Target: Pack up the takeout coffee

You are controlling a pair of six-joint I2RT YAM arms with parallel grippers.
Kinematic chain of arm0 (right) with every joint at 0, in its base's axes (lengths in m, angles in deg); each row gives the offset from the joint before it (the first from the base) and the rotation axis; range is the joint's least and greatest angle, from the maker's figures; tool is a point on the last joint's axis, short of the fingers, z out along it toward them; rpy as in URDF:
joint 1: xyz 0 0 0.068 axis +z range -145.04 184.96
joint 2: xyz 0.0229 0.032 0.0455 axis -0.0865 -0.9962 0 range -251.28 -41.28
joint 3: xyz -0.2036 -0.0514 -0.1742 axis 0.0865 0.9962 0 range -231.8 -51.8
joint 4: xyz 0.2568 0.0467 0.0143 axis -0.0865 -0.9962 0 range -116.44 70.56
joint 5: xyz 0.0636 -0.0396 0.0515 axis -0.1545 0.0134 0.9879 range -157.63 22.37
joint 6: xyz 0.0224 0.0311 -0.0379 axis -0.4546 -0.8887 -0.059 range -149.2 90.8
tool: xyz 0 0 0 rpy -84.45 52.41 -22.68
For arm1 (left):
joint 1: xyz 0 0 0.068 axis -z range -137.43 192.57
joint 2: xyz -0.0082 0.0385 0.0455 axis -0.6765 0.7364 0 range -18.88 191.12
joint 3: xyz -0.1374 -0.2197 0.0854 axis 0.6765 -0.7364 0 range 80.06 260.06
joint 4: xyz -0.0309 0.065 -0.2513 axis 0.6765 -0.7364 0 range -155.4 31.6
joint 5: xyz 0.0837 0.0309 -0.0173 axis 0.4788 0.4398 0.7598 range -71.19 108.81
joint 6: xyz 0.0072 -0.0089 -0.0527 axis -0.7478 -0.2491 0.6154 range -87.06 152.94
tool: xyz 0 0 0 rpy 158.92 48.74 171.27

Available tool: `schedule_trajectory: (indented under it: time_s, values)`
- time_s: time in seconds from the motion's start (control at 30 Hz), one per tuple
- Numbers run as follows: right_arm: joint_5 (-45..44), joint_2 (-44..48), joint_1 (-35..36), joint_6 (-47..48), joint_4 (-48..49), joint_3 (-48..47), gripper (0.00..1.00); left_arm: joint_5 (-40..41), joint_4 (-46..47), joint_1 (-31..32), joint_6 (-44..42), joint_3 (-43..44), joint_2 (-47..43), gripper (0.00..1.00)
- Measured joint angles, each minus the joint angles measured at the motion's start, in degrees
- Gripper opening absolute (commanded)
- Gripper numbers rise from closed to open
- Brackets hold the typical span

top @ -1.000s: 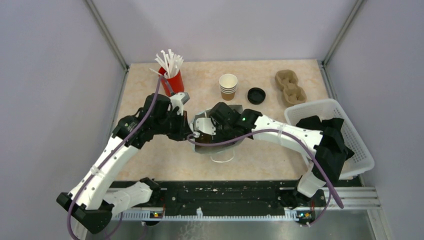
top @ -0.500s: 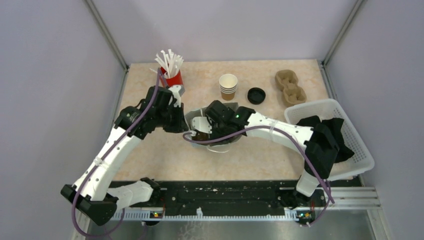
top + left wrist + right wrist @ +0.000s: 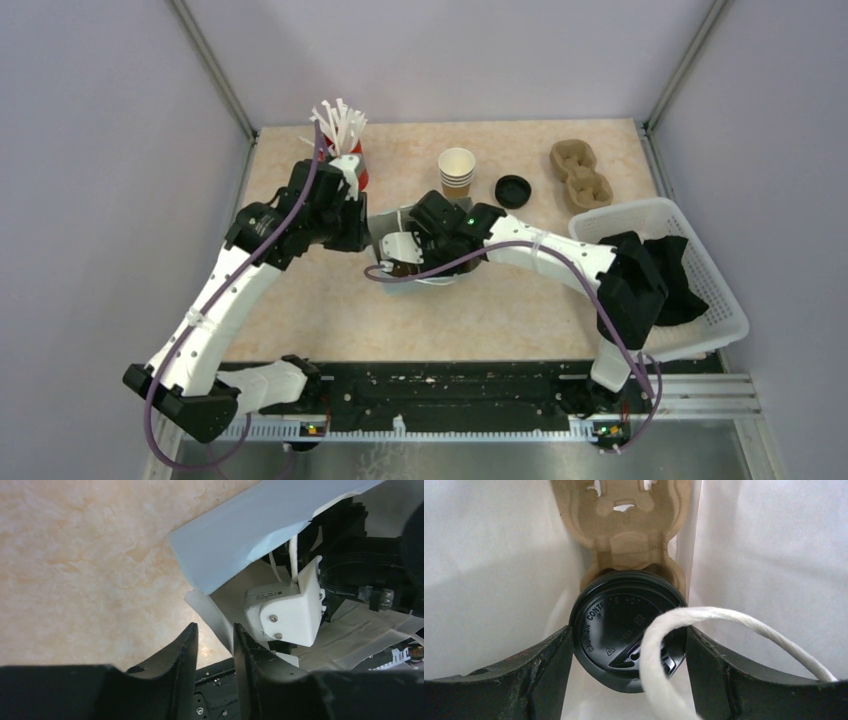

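Right end effector clamps takeout coffee over cardboard carrier inside white bag.

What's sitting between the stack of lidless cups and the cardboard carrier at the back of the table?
A loose black lid lies flat between the cup stack and the cardboard carrier, touching neither; the top view shows it.

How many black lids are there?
2. One round black plastic lid lies on the table beside the stacked brown cups; another tops the coffee inside the white bag.
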Motion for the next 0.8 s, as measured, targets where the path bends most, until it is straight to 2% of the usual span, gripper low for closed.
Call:
schedule_trajectory:
  time_s: [0.07,0.13,0.47,0.8]
  values:
    - [0.9,-0.7,-0.4,0.4,0.0,-0.6,0.51,0.8,-0.2,0.0,-1.0,1.3,-0.1,0.50]
    - [1.6,-1.3,-0.7,0.6,0.1,-1.1,0.51,1.3,-0.2,0.0,-2.4,2.5,-0.7,0.52]
    - [5.1,-3.9,-2.4,0.9,1.8,-2.4,0.51,8.2,-0.2,0.0,-5.9,4.4,-5.2,0.56]
    - [10.0,-4.5,-4.5,1.1,4.6,-1.5,0.50,11.0,-0.2,0.0,-6.9,4.4,-5.1,0.57]
